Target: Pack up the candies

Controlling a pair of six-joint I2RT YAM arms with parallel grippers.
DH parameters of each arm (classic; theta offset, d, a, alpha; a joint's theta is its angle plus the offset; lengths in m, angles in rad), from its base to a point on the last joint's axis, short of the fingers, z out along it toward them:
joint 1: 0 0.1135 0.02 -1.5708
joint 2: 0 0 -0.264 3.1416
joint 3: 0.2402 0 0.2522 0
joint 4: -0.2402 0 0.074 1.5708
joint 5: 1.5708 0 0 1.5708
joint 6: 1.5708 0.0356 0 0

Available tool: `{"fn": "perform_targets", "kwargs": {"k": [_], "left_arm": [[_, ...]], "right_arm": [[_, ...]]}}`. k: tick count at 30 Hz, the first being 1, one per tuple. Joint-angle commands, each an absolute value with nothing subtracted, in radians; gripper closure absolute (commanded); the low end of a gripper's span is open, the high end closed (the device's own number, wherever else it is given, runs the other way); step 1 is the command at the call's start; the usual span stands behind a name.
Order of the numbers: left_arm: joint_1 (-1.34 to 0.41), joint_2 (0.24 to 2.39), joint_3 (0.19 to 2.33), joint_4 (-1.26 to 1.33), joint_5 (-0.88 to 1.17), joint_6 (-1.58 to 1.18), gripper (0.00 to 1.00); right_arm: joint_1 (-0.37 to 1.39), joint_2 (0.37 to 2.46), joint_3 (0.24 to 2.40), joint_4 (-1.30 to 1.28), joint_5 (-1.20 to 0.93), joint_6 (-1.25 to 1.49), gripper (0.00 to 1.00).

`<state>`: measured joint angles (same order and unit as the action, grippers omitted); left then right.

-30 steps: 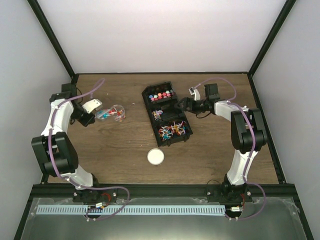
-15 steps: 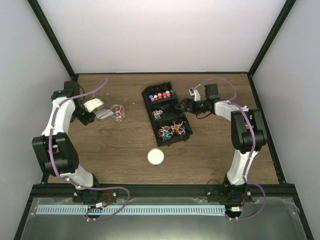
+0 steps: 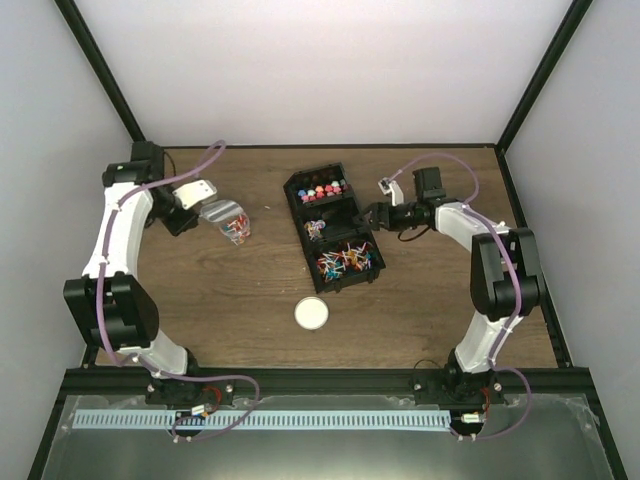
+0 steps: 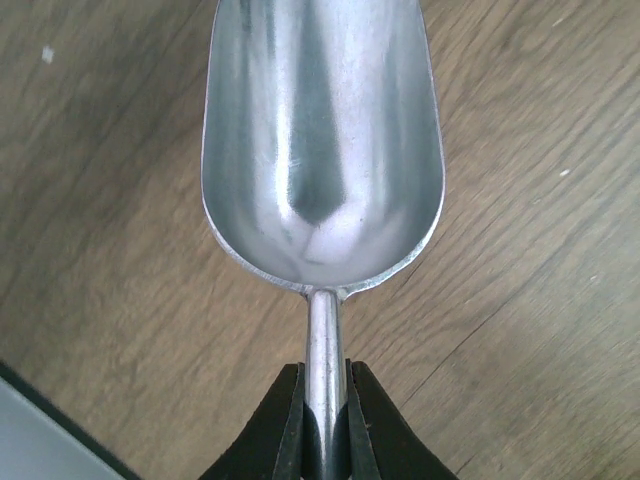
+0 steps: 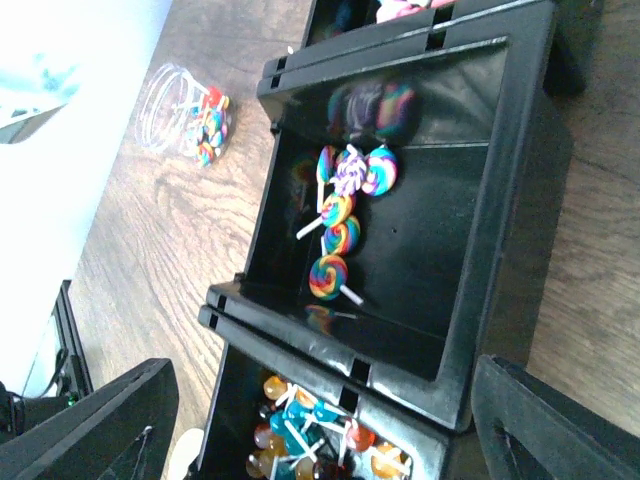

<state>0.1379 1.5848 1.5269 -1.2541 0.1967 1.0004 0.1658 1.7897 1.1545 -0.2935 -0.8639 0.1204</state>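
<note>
Candies lie in a black three-part tray: small sweets at the far end, swirl lollipops in the middle, round lollipops at the near end. A small clear jar stands upright left of the tray with some candies in it; it also shows in the right wrist view. My left gripper is shut on the handle of a metal scoop, which is empty and sits just left of the jar's mouth. My right gripper is open and empty at the tray's right side.
A round white lid lies on the wooden table in front of the tray. Black frame posts and white walls close in the table at the back and sides.
My left gripper has moved back and a little right with the scoop, and the scoop's bowl now tilts at the jar's mouth. The right gripper has barely shifted.
</note>
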Motion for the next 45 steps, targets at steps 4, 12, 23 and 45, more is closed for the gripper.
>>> {"fn": "perform_targets", "kwargs": {"k": [4,12,23,45], "left_arm": [[-0.01,1.555,1.578,-1.291,0.304,1.0,0.96],[-0.209,1.526,1.543,-1.328,0.364,1.034,0.96],[-0.606,1.622,1.605,-1.394,0.164,0.987,0.96],[-0.777,1.89,1.729,-1.411,-0.243,0.903,0.96]], "right_arm": [[0.16,1.736,1.103,-0.448,-0.836,0.022,0.24],[0.167,1.718,1.063,-0.448,-0.822,0.041,0.48],[0.17,1.722,1.055,-0.501,-0.824,0.006,0.57],[0.17,1.733,1.057,-0.474,-0.896,0.026,0.81]]}}
